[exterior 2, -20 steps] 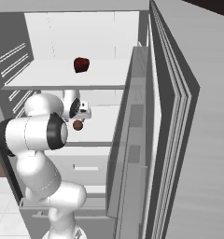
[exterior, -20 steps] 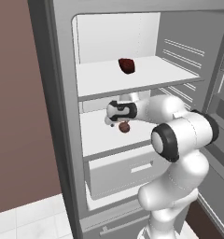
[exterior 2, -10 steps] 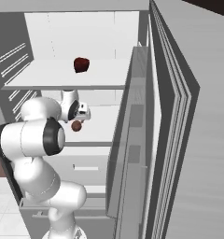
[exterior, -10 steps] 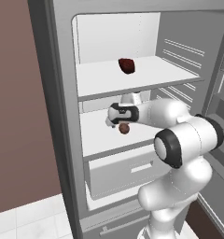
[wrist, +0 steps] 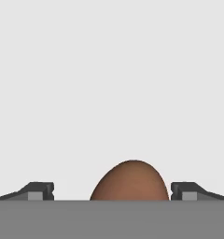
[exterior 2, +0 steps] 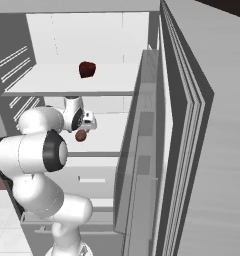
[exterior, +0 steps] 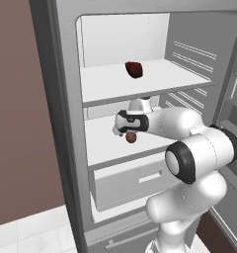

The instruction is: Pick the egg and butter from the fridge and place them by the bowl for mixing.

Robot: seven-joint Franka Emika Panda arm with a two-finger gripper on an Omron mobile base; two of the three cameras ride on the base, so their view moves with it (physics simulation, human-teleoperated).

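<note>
Egg (wrist: 130,181): on the fridge (exterior: 56,123) middle shelf, between the fingertips (wrist: 39,190); off-centre there, close to the right-hand tip in the hand view
Gripper (exterior: 126,134): spread, both tips apart from the egg; not gripping
Around: lumpy dark red item (exterior: 134,69) on the fridge shelf above; white drawer (exterior: 135,180) below
Obstruction: upper shelf close over the wrist; lift room looks tight

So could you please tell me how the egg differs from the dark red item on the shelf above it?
The egg is smooth and reddish-brown; the dark red item is lumpy and darker. The egg looks smaller than the dark red item. The egg sits at the gripper by the middle shelf; the dark red item rests alone on the upper shelf. Both are inside the fridge.
</note>
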